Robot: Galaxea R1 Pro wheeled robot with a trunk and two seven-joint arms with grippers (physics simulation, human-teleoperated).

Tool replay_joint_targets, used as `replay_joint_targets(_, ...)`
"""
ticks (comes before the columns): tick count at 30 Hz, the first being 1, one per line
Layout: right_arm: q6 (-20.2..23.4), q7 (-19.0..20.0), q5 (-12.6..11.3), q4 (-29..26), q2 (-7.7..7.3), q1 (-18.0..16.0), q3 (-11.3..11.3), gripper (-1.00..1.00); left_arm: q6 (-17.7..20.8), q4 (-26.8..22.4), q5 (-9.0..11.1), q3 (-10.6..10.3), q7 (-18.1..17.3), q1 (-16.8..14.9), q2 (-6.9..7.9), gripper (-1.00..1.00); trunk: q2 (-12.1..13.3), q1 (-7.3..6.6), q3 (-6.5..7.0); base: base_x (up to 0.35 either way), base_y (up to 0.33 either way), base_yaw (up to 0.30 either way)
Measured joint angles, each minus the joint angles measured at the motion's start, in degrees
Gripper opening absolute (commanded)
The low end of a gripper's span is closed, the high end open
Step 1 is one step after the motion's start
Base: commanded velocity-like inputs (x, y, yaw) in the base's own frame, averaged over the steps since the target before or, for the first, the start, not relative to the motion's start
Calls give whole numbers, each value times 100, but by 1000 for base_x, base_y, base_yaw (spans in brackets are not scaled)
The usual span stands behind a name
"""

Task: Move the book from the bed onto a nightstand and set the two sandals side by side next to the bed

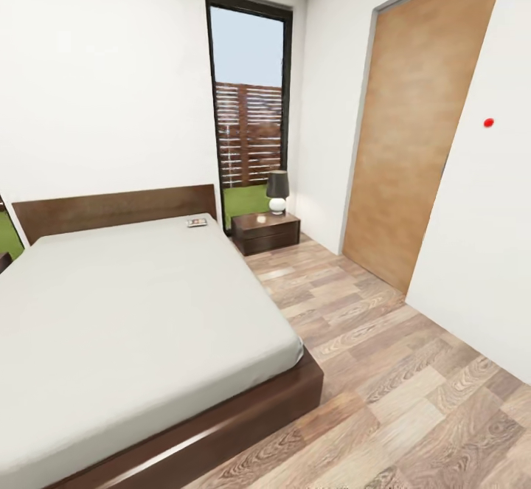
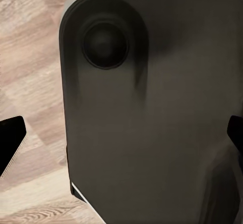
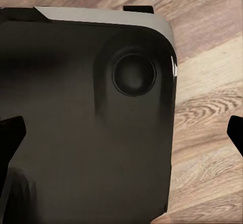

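My base (image 2: pixel 152 122) blocks most of both wrist views. My left fingers (image 2: pixel 11 143) and right fingers (image 3: pixel 10 138) stand spread, holding nothing. The book (image 1: pixel 197 222) lies at the bed's (image 1: pixel 133 312) one-o'clock corner, near the nightstand (image 1: pixel 267 232).

lamp (image 1: pixel 277 191): black shade, white round base, upright near the window | sliding door (image 1: pixel 413 127): light brown wood panel on right wall, shut | red dot (image 1: pixel 487 122): small, on white wall just right of the door
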Motion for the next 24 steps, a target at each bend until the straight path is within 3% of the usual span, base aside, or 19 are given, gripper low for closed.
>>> replay_joint_targets(24, 0, 2, 0, 0, 8, 0, -2, 100, -10, -2, 0, 0, 0, 0, -1, 100, 0, 0, 0, 0, 0, -262)
